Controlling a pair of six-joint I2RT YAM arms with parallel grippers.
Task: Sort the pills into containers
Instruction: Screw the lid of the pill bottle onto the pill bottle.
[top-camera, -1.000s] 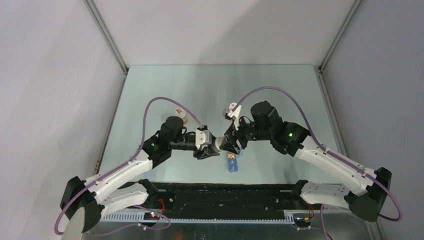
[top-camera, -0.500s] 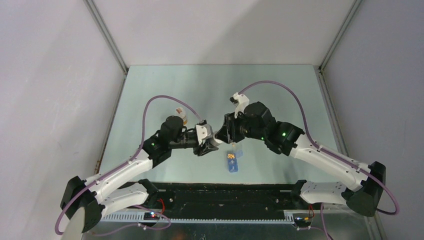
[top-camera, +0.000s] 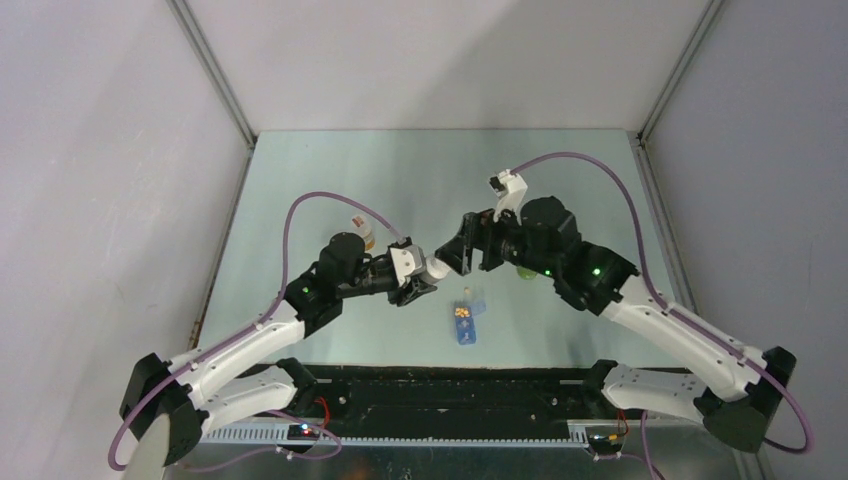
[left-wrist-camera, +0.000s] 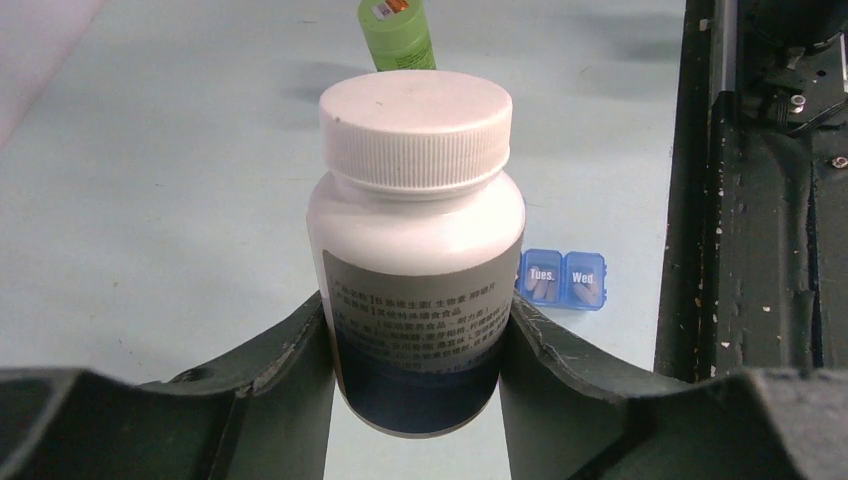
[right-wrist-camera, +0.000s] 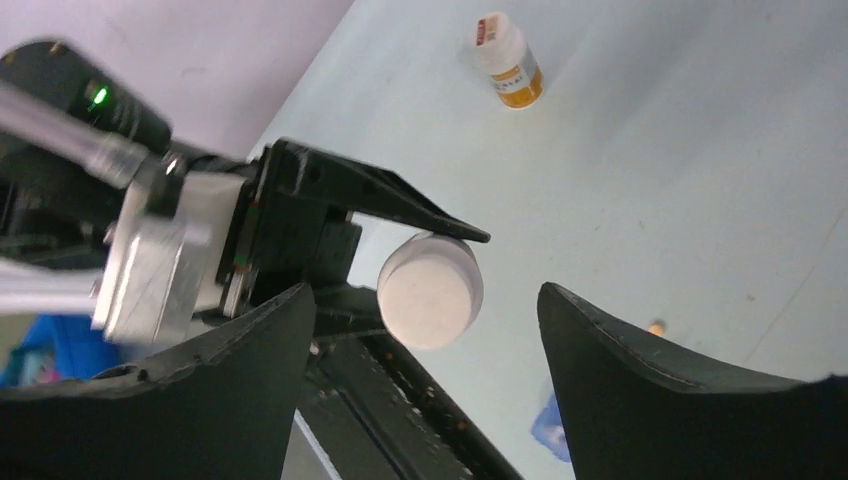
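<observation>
Left gripper is clenched on the lower body of a white round plastic bottle, held off the far-left corner of the small translucent blue rectangular pill box, cap end toward the other arm. Right gripper is released, jaws spread wide. It's squared up to the bottle's ribbed white screw cap, not touching it.

Tiny oblong orange-yellow pills sit in the box's compartments marked "Tues." and "Wed". One loose pill lies on the table near the box.

Handling, my read:
- **Pills:** hard, very light, roll easily, too small to pinch reliably. Pour, don't pick.
- **Cap:** rigid. Take it on the ribbed skirt; the smooth top gives no purchase.
- **Bottle:** wall looks slick and stiff, so hold low and firm against the twist.
- **Box:** light, likely skids if bumped.
</observation>
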